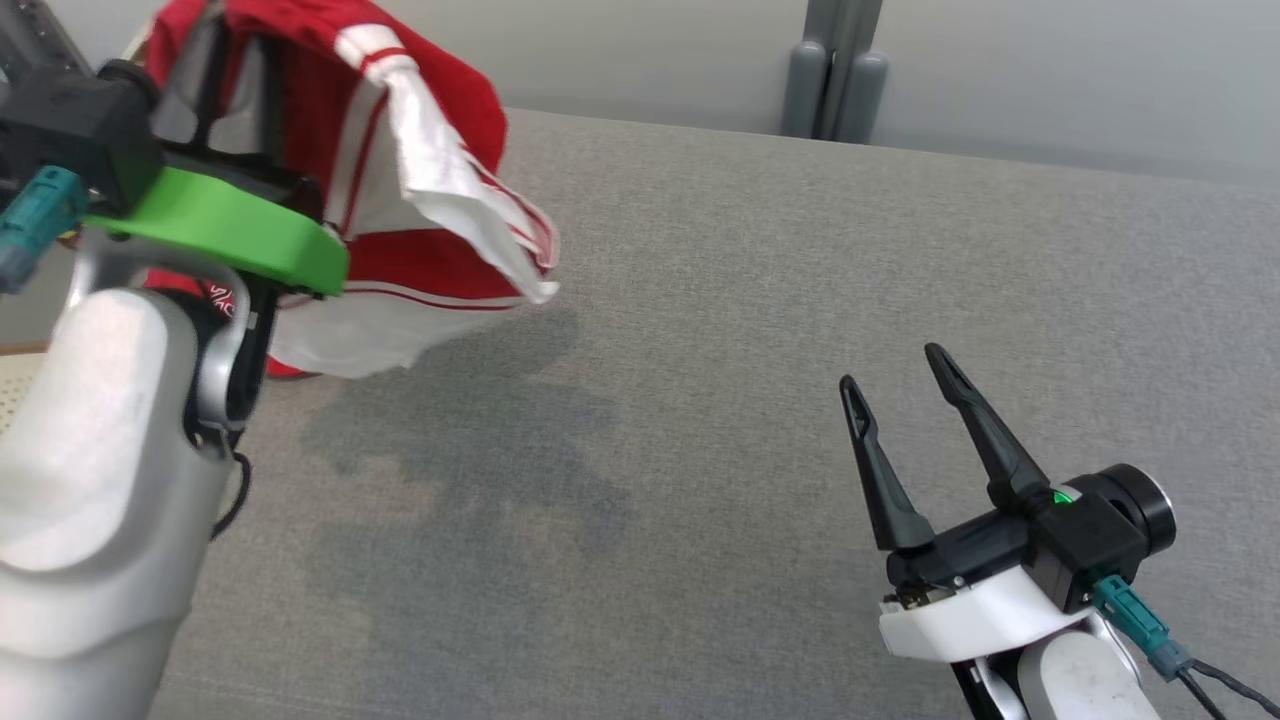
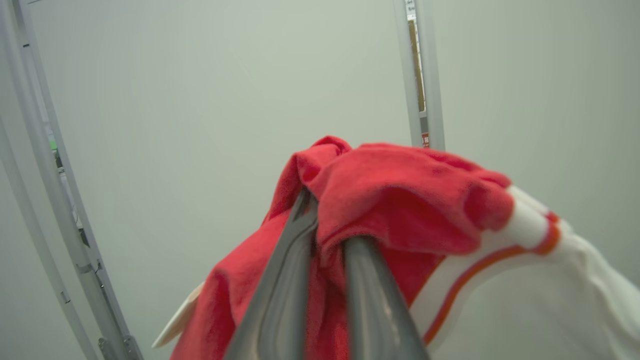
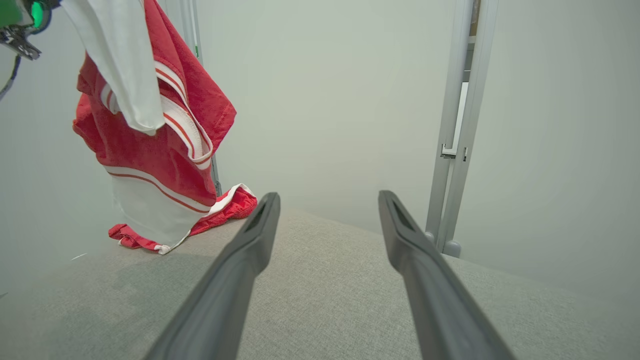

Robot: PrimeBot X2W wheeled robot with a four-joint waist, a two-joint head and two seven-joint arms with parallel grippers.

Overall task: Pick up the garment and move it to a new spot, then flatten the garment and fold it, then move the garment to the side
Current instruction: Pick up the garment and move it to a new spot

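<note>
Step in hand looks to me like the carry, i.e. getting the red terry-cloth garment with white panels and striped trim (image 1: 430, 90) over to a new spot on the grey fabric-covered table (image 1: 800, 300). Right now it hangs bunched in the air above the table's far left part. In the right wrist view its lowest hem (image 3: 150, 242) lies on the table surface there, so it isn't fully clear of it. To do this bit well I'd lift a touch higher before going sideways so the hem doesn't drag and twist. I'd also travel slow so the loose white flap (image 1: 445, 185) doesn't swing, and aim for the open middle of the table where there's room to spread it out afterwards. Lowering it hem-first and laying it away from the grip would save a lot of flattening work. Tool-wise: the left gripper (image 2: 330, 220) is clamped nearly all the way closed on a fold of the red cloth, which drapes over both dark fingers (image 2: 280, 280). That's a small pinch, and I reckon a jerk could pull it free. The right gripper (image 1: 893, 370) sits above the table's near right part, jaws spread wide, holding and touching nothing.
</note>
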